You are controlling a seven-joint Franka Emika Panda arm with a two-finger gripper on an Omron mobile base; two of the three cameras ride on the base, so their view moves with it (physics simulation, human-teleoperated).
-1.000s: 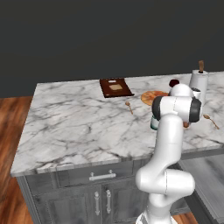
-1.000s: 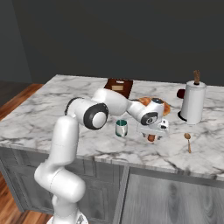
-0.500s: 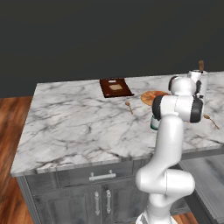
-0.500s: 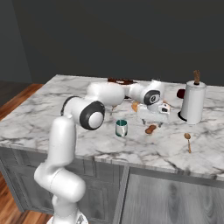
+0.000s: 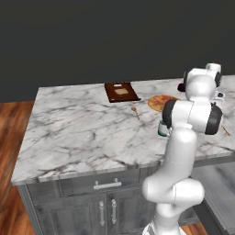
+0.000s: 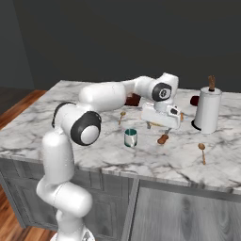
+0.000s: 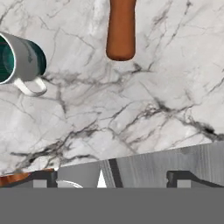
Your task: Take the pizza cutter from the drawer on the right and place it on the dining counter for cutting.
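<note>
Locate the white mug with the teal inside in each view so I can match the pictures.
Left base view: mug right of centre, partly behind the arm.
Right base view: mug near the centre, upright on the dining counter.
Hand view: mug at the left edge.
Shared landmark: the brown handle lying near it in the right base and hand views.

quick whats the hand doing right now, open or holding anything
Hand: open and empty, above the dining counter; the brown-handled pizza cutter lies on the marble below it.
</note>
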